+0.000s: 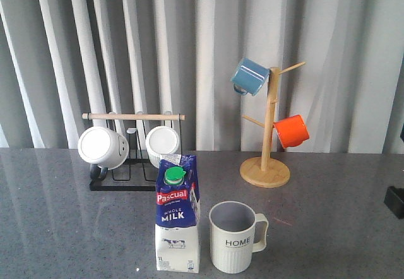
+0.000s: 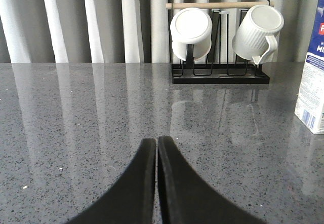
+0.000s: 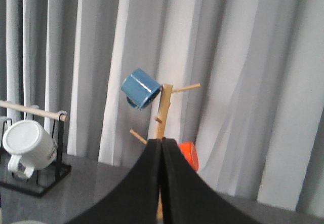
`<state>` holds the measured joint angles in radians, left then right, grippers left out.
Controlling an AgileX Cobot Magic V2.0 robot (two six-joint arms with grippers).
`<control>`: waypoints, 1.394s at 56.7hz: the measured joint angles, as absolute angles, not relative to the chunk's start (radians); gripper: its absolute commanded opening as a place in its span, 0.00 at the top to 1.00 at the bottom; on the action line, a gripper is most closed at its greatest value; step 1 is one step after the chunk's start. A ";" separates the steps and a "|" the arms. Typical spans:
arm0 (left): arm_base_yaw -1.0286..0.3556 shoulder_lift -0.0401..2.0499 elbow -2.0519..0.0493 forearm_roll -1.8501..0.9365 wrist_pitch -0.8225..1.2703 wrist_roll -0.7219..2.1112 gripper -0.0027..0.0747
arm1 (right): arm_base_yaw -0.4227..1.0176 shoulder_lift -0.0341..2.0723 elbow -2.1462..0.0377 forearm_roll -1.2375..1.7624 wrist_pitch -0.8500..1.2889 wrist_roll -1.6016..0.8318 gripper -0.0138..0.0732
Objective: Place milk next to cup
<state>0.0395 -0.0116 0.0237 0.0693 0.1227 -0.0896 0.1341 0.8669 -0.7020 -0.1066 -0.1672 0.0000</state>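
The milk (image 1: pixel 178 216), a blue and white carton with a green cap, stands upright near the table's front edge. Just to its right, a small gap apart, stands the cream ribbed cup (image 1: pixel 237 236) with "HOME" on it, handle pointing right. In the left wrist view the milk (image 2: pixel 313 82) shows only as a strip at the edge. My left gripper (image 2: pixel 156 141) is shut and empty, low over bare table to the left of the carton. My right gripper (image 3: pixel 162 141) is also shut and empty, held up and facing the mug tree.
A black wire rack (image 1: pixel 126 181) with a wooden bar holds two plain white mugs (image 1: pixel 103 147) at the back left. A wooden mug tree (image 1: pixel 270 127) at the back right carries a blue mug (image 1: pixel 249 76) and an orange mug (image 1: pixel 291 130). Curtains hang behind the table.
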 measured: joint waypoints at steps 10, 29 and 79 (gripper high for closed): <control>0.040 -0.012 0.024 0.069 0.123 -0.090 0.97 | 0.053 0.695 -0.526 0.089 -0.097 -0.057 0.85; 0.040 -0.012 0.024 0.069 0.123 -0.090 0.97 | 0.025 0.282 -0.146 -0.111 0.035 0.025 0.85; 0.040 -0.012 0.024 0.069 0.123 -0.090 0.97 | 0.011 -0.012 0.028 -0.087 0.055 0.086 0.85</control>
<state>0.0395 -0.0116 0.0237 0.0693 0.1228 -0.0896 0.0115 -0.0122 0.0279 -0.0866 0.0554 0.0855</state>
